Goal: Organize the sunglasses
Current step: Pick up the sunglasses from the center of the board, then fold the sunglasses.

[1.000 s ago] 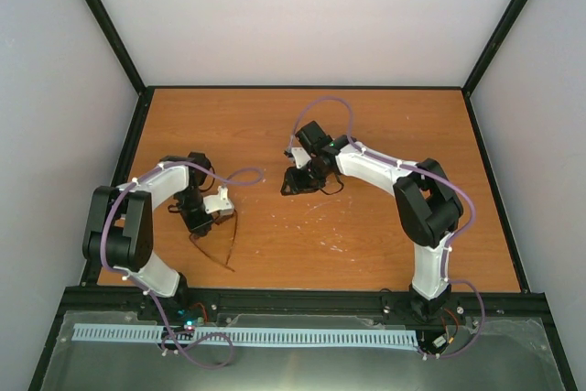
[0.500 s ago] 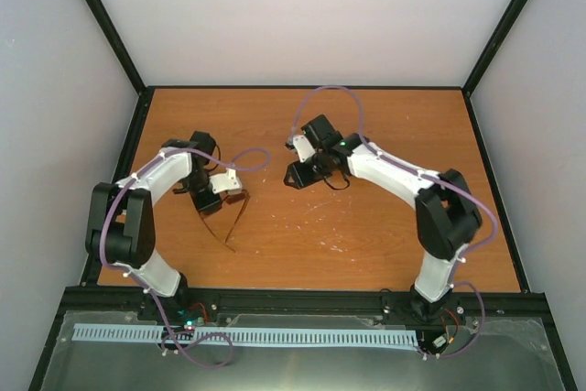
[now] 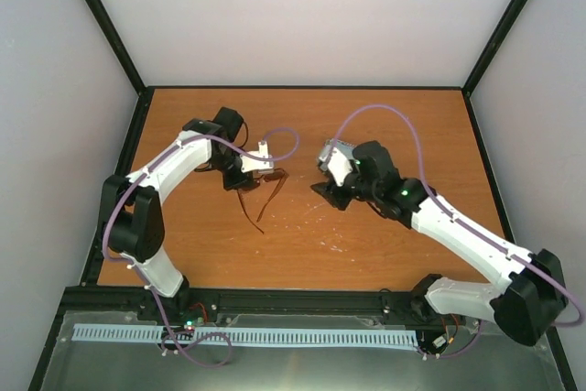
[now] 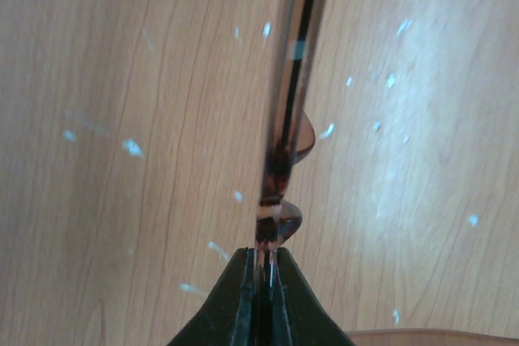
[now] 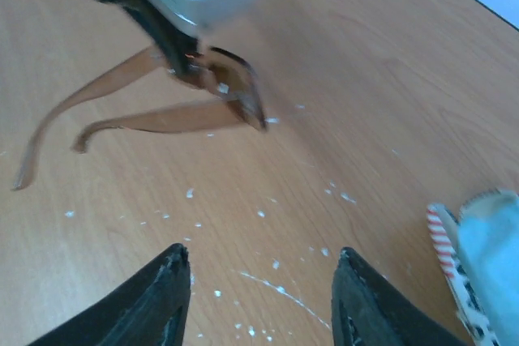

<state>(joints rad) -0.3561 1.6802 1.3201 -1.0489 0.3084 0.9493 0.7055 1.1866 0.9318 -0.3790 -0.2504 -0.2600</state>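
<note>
The sunglasses (image 3: 271, 178) have a thin reddish-brown frame. They hang left of the table's centre from my left gripper (image 3: 249, 179), with both temple arms unfolded and trailing toward the near edge. In the left wrist view the jaws are pressed together on the edge of the sunglasses (image 4: 285, 131), so the left gripper (image 4: 264, 258) is shut on them. My right gripper (image 3: 328, 194) hovers just to their right, facing them. It is open with nothing between its fingers, and the right wrist view shows the right gripper (image 5: 259, 269) over bare wood with the sunglasses (image 5: 178, 117) ahead.
A flag-patterned case (image 5: 451, 266) with a light blue cloth (image 5: 491, 237) lies at the lower right of the right wrist view. The wooden table (image 3: 385, 125) is flecked with white specks. Black frame rails (image 3: 119, 180) and white walls bound it.
My left gripper closed on the sunglasses and carried them up and to the right toward the centre. The right arm swung its elbow out to the right, and its gripper opened wider.
</note>
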